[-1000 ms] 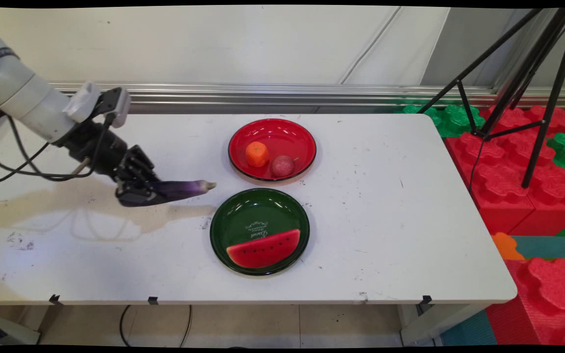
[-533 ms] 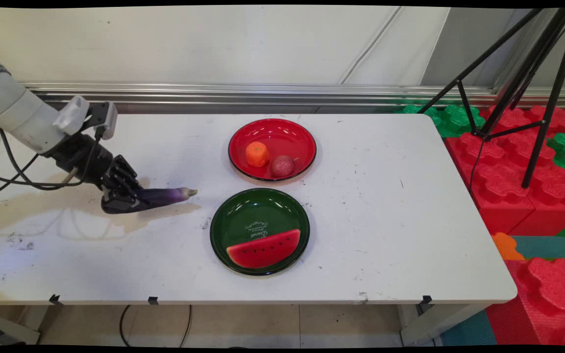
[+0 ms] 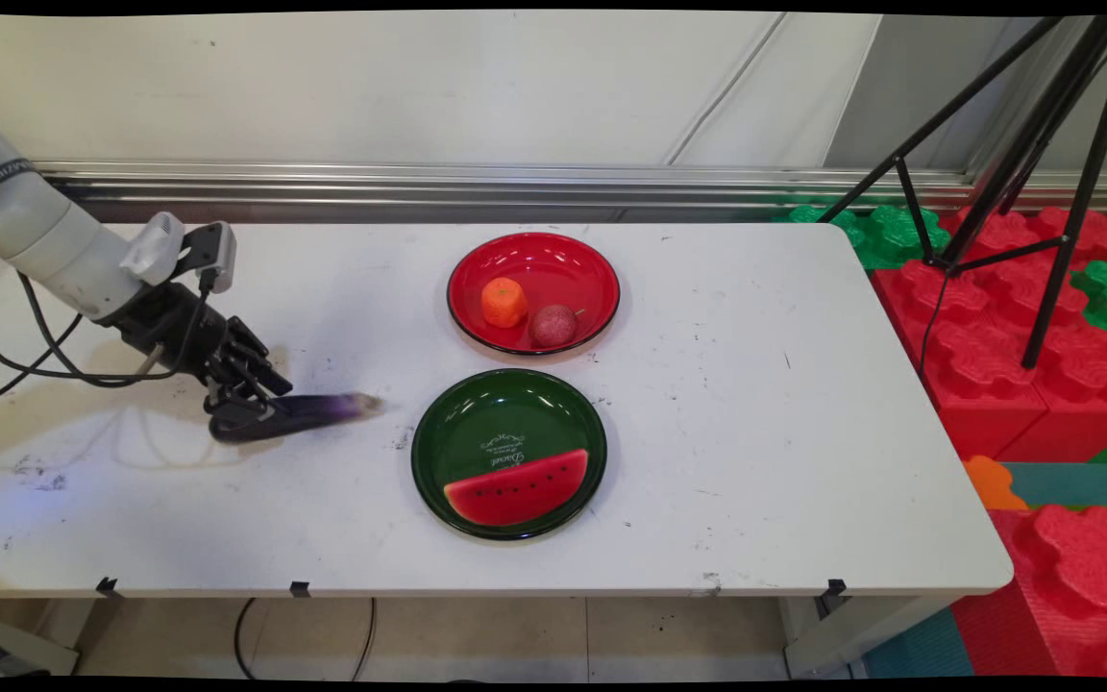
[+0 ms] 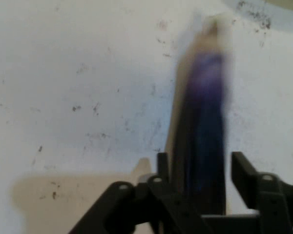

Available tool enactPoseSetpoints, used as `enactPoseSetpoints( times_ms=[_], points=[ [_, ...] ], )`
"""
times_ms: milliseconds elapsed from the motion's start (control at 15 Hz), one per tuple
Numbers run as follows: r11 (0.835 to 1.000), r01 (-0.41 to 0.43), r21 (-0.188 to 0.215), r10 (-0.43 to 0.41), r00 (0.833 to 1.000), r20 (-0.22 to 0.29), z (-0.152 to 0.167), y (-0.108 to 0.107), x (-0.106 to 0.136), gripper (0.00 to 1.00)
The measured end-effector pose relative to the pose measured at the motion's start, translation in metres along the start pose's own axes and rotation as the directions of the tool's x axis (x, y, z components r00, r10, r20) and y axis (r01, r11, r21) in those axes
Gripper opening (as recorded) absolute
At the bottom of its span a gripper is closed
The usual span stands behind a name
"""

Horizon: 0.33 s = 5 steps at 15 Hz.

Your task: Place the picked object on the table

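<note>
White table (image 3: 755, 404), gripper (image 3: 244, 415) apparently around eggplant (image 3: 318, 411); plates main-view only.

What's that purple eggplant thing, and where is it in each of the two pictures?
Main view: the eggplant lies left of the green plate, at the gripper.
Hand view: it runs up the middle, between the fingers.
Shared landmark: the speckled white table.

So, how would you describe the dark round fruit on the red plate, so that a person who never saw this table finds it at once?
Start at the white table and find the red plate, the one farther from the camera, behind the green plate. Two small things lie on it. The dark reddish round fruit is the right one, with a thin stem, beside the orange fruit.
</note>
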State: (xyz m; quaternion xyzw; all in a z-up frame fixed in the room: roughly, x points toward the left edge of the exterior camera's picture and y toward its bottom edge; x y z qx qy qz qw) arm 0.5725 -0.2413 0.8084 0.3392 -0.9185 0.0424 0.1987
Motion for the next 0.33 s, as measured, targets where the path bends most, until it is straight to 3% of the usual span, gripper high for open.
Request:
enactPoseSetpoints(
  times_ms=[333],
  points=[
    [1.000,0.002,0.003,-0.002,1.000,-0.010,0.0054,-0.0042,-0.0056,1.00]
  ],
)
